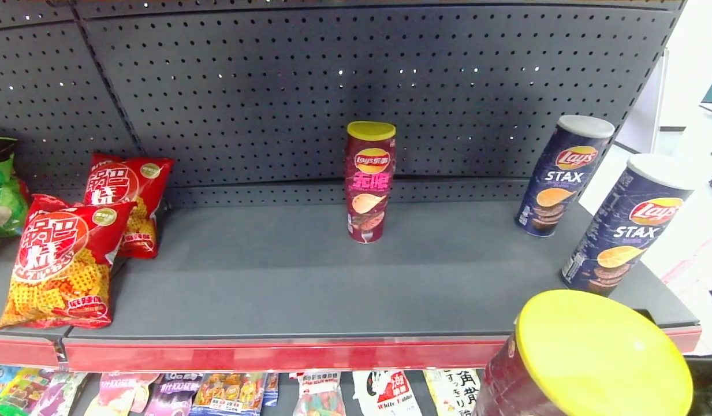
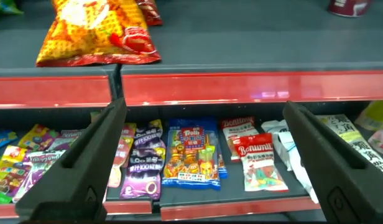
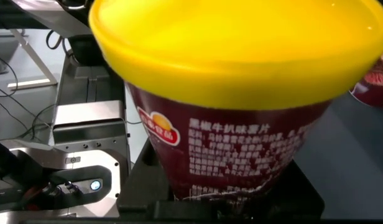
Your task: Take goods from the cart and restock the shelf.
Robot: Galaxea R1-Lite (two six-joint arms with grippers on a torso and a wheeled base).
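A dark red chip can with a yellow lid (image 1: 598, 352) is held up at the lower right, just in front of the shelf's front edge. In the right wrist view this can (image 3: 235, 143) looms close, and my right gripper (image 3: 229, 205) is shut on its lower end, with the fingers mostly hidden. A matching red can (image 1: 370, 182) stands upright at the middle back of the grey shelf (image 1: 286, 277). My left gripper (image 2: 204, 180) is open and holds nothing. It faces the shelf's red front rail (image 2: 241, 87), above the candy bags (image 2: 191, 152) on the lower shelf.
Two dark blue chip cans (image 1: 563, 173) (image 1: 624, 225) stand at the shelf's right end. Red snack bags (image 1: 61, 266) (image 1: 130, 196) and a green bag (image 1: 0, 190) lie at the left. Bare shelf lies between the bags and the middle can.
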